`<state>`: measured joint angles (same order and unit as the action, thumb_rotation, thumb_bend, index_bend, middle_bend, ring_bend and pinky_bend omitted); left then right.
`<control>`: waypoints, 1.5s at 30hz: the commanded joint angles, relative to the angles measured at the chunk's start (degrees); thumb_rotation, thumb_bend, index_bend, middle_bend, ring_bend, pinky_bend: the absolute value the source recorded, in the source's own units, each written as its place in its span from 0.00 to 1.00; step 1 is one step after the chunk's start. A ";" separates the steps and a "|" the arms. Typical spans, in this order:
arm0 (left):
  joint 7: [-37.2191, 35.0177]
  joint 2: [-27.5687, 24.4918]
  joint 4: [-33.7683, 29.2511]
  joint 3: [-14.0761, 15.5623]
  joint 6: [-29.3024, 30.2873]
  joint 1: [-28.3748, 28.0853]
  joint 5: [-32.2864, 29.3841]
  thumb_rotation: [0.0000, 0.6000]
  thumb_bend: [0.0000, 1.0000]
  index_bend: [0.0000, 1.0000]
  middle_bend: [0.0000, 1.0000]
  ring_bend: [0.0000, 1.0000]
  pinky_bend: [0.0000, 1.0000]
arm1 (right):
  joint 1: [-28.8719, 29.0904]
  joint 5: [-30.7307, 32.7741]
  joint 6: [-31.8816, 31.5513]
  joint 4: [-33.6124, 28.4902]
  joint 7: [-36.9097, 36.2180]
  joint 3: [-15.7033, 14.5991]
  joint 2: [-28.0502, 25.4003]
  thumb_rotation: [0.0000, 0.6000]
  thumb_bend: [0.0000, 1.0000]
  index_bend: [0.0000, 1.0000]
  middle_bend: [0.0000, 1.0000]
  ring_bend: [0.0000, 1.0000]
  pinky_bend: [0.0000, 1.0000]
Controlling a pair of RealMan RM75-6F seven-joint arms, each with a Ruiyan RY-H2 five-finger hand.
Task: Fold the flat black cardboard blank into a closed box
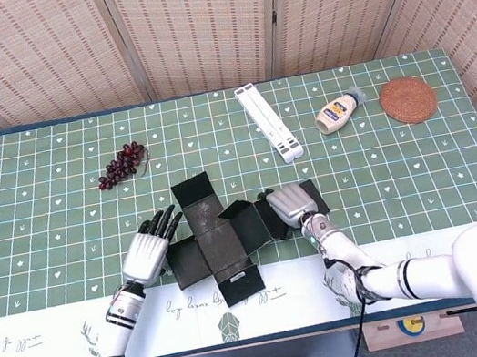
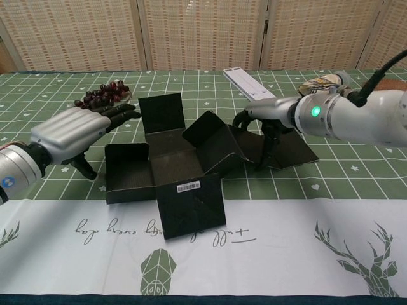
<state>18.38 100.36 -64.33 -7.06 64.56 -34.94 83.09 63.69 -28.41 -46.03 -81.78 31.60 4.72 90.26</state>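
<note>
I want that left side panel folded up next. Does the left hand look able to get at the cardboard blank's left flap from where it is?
Probably yes. The left hand hovers open just beside the left flap of the black cardboard blank, with nothing between them; the grapes lie farther back, out of its way.

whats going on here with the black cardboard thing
A two-armed robot is folding a black cardboard blank into a box. The right robot hand rests on the blank's right side, where one flap stands raised. The left robot hand, fingers straight and holding nothing, is beside the left flap. The box is far from closed.
</note>
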 commanded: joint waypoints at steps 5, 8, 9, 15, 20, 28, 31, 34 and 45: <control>-4.82 1.42 -1.78 -0.83 1.45 -1.23 1.26 1.00 0.03 0.00 0.00 0.10 0.25 | -0.22 -1.30 0.02 -0.03 -0.52 0.66 0.37 1.00 0.14 0.28 0.38 0.75 0.92; -6.30 1.41 -2.49 -0.89 1.72 -1.51 1.57 1.00 0.03 0.00 0.00 0.10 0.25 | -0.27 -2.09 0.28 -0.11 -0.60 0.73 0.26 1.00 0.14 0.28 0.38 0.75 0.92; -6.89 1.34 -2.68 -0.90 1.89 -1.65 1.83 1.00 0.03 0.00 0.00 0.10 0.25 | -0.25 -2.48 0.45 -0.12 -0.59 0.73 0.12 1.00 0.14 0.28 0.38 0.75 0.92; -15.35 -0.17 -6.88 -1.66 -0.19 -2.30 0.64 1.00 0.03 0.00 0.00 0.12 0.26 | 0.49 -6.55 2.45 -0.22 0.08 0.23 -1.58 1.00 0.14 0.28 0.38 0.75 0.92; -21.50 -1.29 -8.47 -1.96 -2.70 -3.55 0.41 1.00 0.03 0.00 0.00 0.14 0.27 | 1.76 -10.64 4.45 -0.54 1.26 -0.50 -3.34 1.00 0.15 0.28 0.38 0.75 0.92; -31.08 -1.28 -8.14 -2.00 -5.75 -5.08 -0.04 1.00 0.03 0.00 0.00 0.42 0.39 | 3.53 -17.09 6.95 -0.71 2.63 -1.96 -5.90 1.00 0.16 0.28 0.37 0.75 0.92; -33.87 -1.37 -8.15 -1.91 -7.15 -5.48 -0.59 1.00 0.03 0.00 0.00 0.45 0.41 | 3.85 -19.41 7.47 -0.66 2.49 -2.29 -6.29 1.00 0.16 0.28 0.37 0.76 0.92; -35.91 -1.27 -7.69 -1.87 -7.89 -5.69 -1.00 1.00 0.03 0.00 0.00 0.36 0.42 | 4.05 -21.55 8.03 -0.60 2.29 -2.74 -6.59 1.00 0.17 0.28 0.37 0.77 0.92; -40.60 -1.06 -5.68 -2.09 -10.00 -6.13 -2.79 1.00 0.03 0.00 0.00 0.38 0.45 | 4.52 -27.98 10.25 -0.84 0.17 -3.54 -7.88 1.00 0.18 0.29 0.40 0.78 0.92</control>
<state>-22.14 99.29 -70.08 -9.17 54.63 -41.03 80.35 68.09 -55.82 -36.12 -82.53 32.15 1.23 82.66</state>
